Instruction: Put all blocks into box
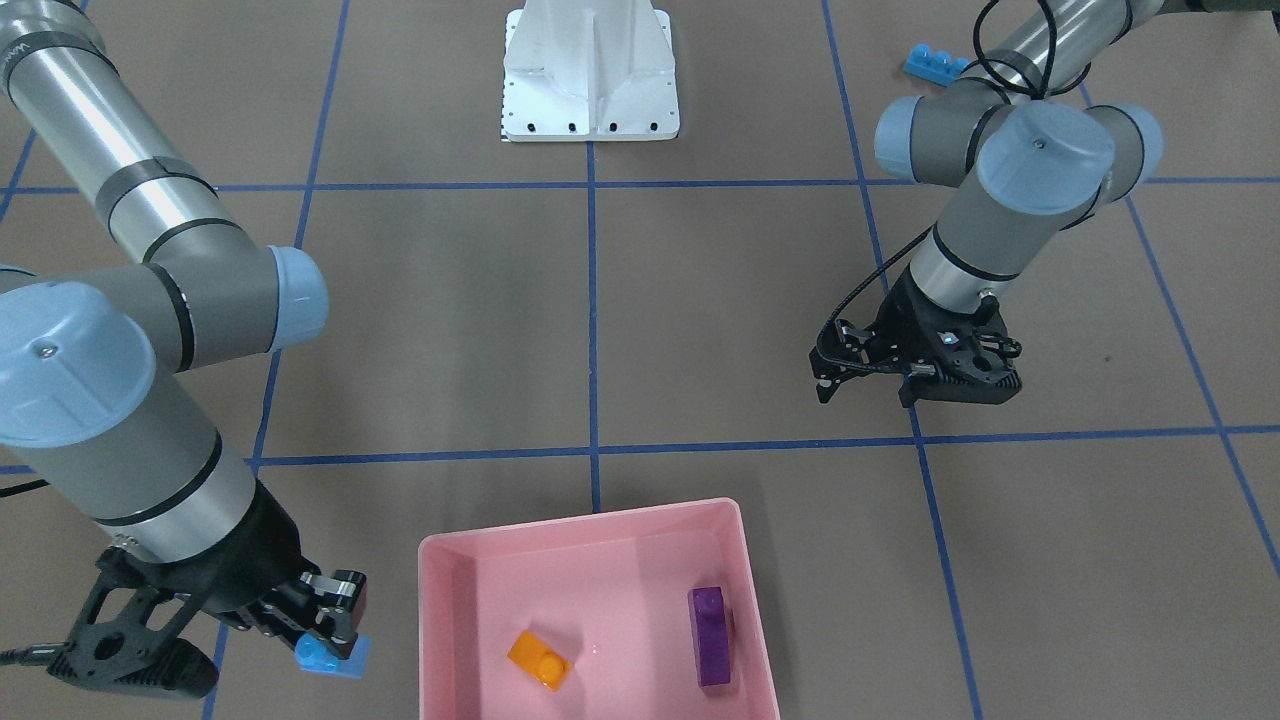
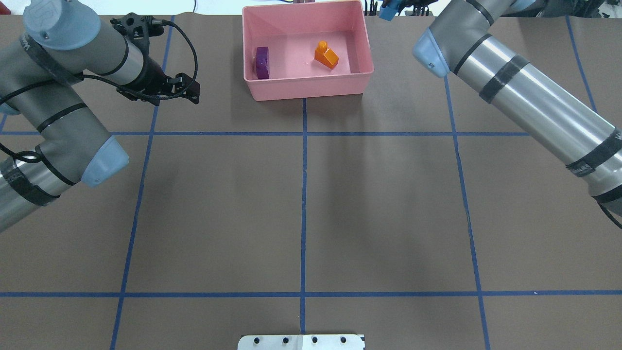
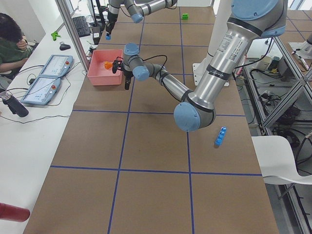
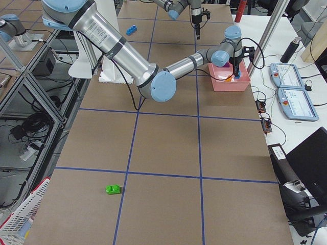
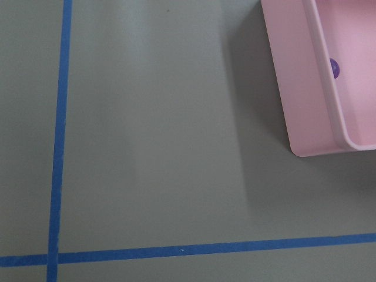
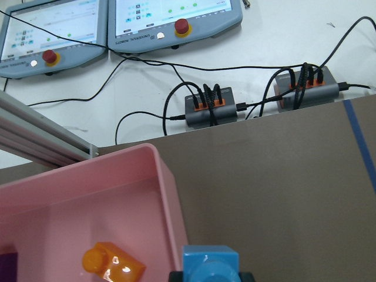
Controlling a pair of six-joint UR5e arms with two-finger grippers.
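Note:
My right gripper (image 1: pixel 335 630) is shut on the small blue one-stud brick (image 1: pixel 335 655), just outside the pink box's side wall (image 1: pixel 432 620). The brick also shows in the right wrist view (image 6: pixel 210 264) and the overhead view (image 2: pixel 387 12). The box (image 2: pixel 311 90) holds the orange brick (image 1: pixel 540 660) (image 2: pixel 326 54) and the purple brick (image 1: pixel 710 635) (image 2: pixel 262 62). My left gripper (image 1: pixel 868 385) (image 2: pixel 187 87) is open and empty, away from the box on its other side. The long blue brick (image 1: pixel 935 67) (image 3: pixel 221 136) lies near my left arm. The green brick (image 4: pixel 113 189) lies far off on my right end of the table.
The white robot base (image 1: pixel 590 80) stands at mid-table on my side. Blue tape lines cross the brown table. Beyond the box's far edge is a desk with control pendants (image 6: pixel 53 29) and cable hubs (image 6: pixel 208 106). A person (image 3: pixel 9 39) sits there.

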